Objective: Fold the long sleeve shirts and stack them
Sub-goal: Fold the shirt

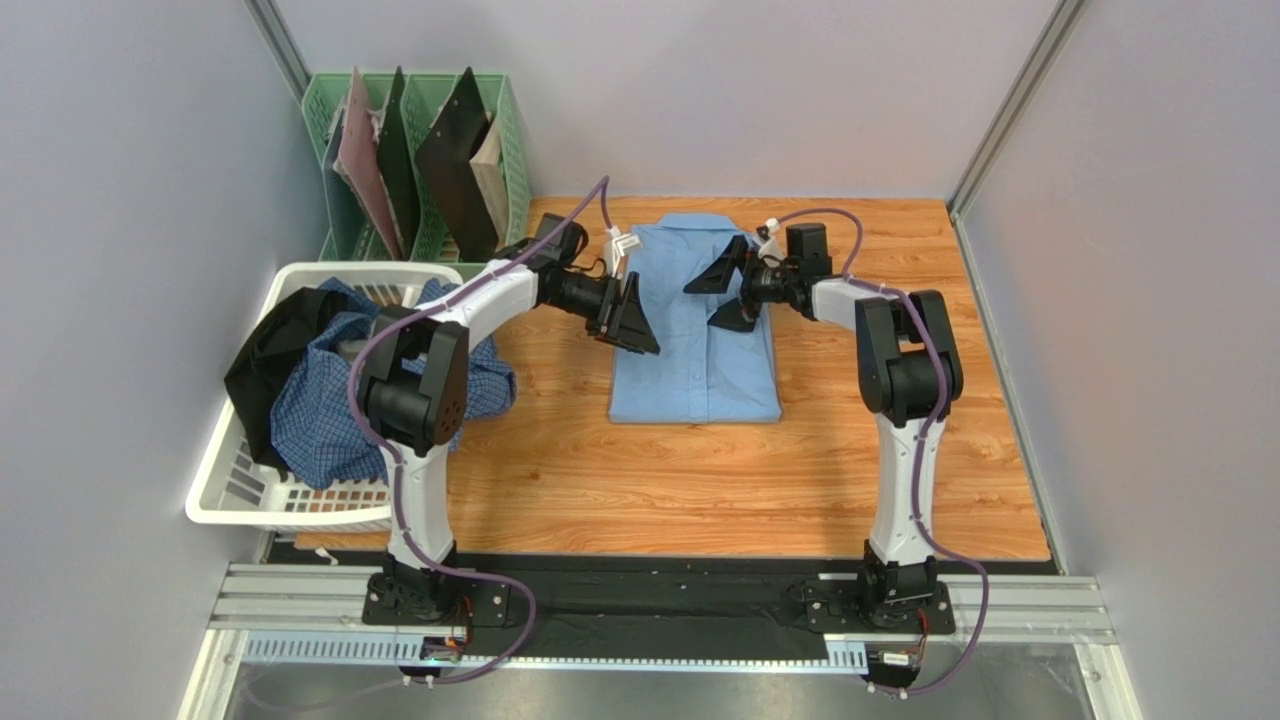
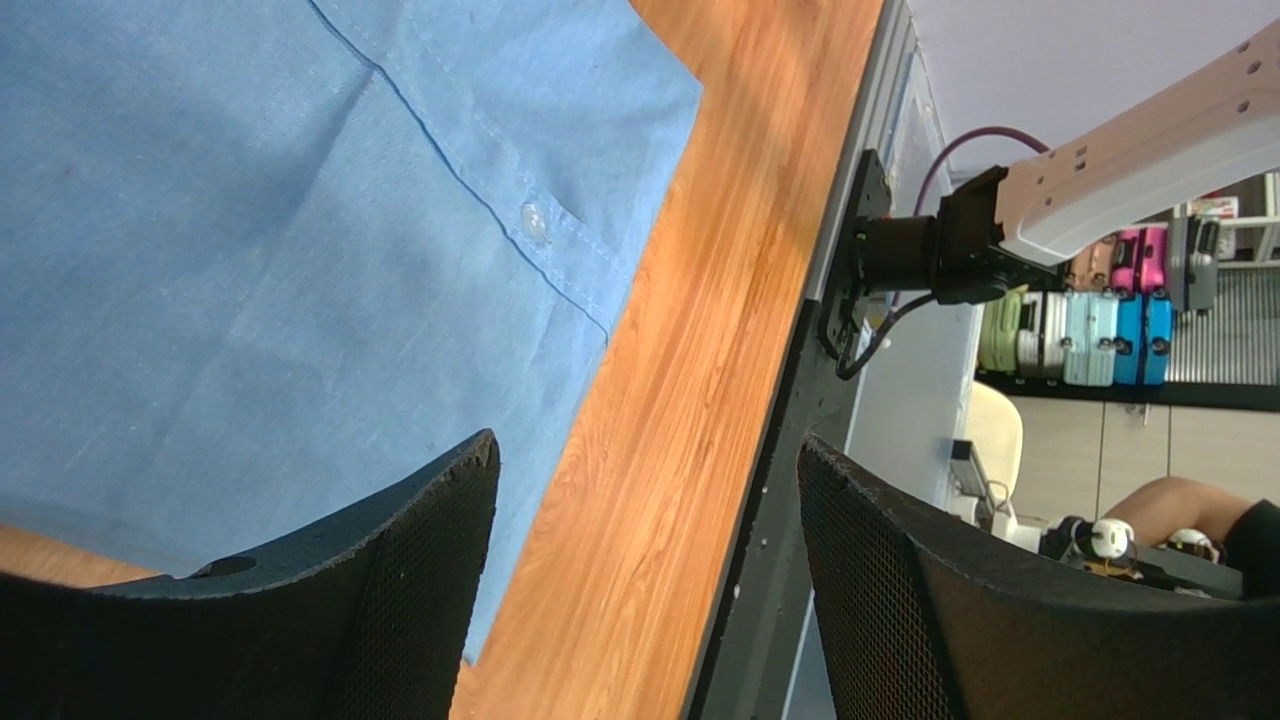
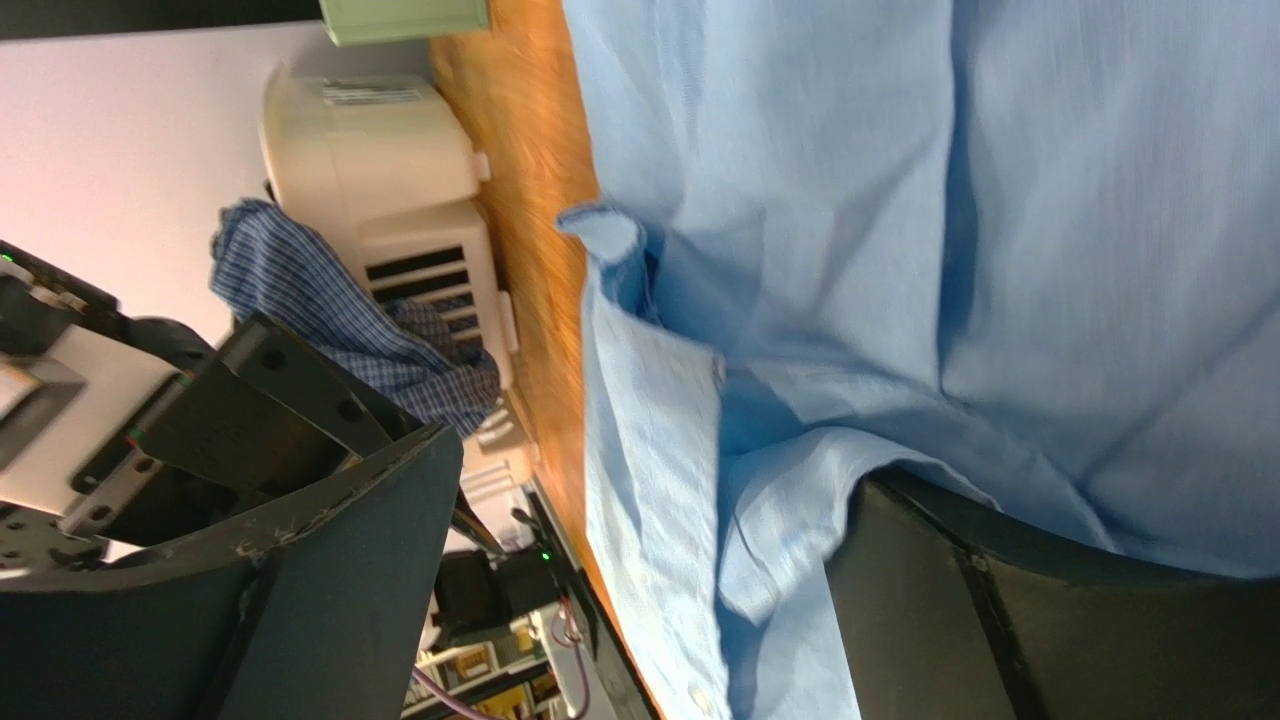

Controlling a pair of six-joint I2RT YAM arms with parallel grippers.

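Observation:
The plain light blue shirt (image 1: 694, 323) lies folded as a narrow rectangle on the wooden table, collar at the far end. It also shows in the left wrist view (image 2: 256, 255) and the right wrist view (image 3: 932, 225). My left gripper (image 1: 631, 312) hovers open over the shirt's left edge; in its own view the gripper (image 2: 646, 480) is empty. My right gripper (image 1: 724, 285) is open above the shirt's upper right part, also empty in the right wrist view (image 3: 646, 495). The blue-and-white checked shirt (image 1: 338, 405) lies crumpled in the white basket (image 1: 241, 488).
A black garment (image 1: 278, 353) hangs over the basket's left rim. A green rack (image 1: 428, 150) with dark and brown boards stands at the back left. Grey walls enclose the table on three sides.

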